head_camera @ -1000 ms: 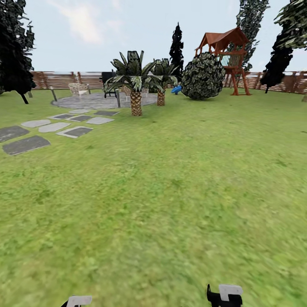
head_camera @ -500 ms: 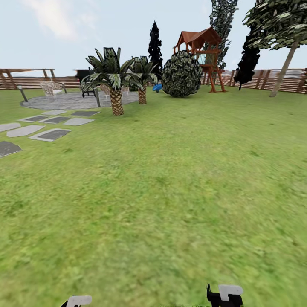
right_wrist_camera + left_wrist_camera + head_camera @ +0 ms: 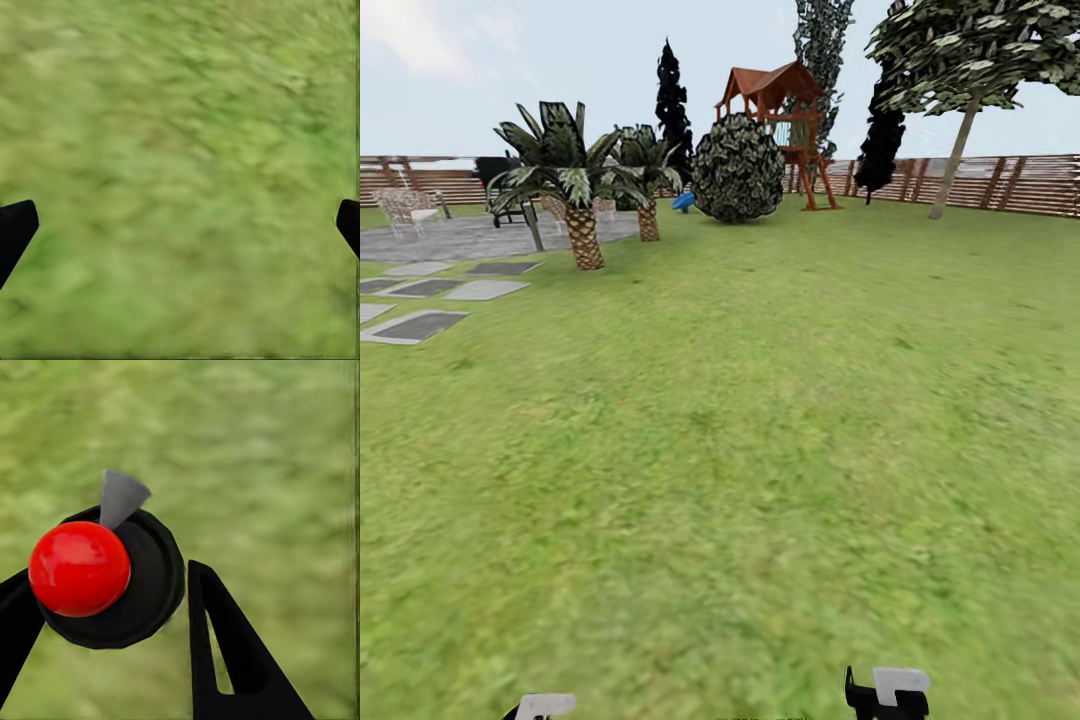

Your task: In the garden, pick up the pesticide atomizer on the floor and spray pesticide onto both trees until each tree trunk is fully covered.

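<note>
Here, the left gripper (image 3: 105,615) has its black fingers (image 3: 232,660) closed around the pesticide atomizer (image 3: 112,577), seen from the wrist as a black round top with a red ball and grey nozzle. The right gripper (image 3: 180,225) hangs over grass, its fingers spread wide apart. From the head, the lawn (image 3: 760,450) runs past stepping stones (image 3: 420,325) and palms (image 3: 575,200) to a tall tree (image 3: 970,60), its trunk (image 3: 952,165) beside the fence (image 3: 1020,185). No writing is legible.
</note>
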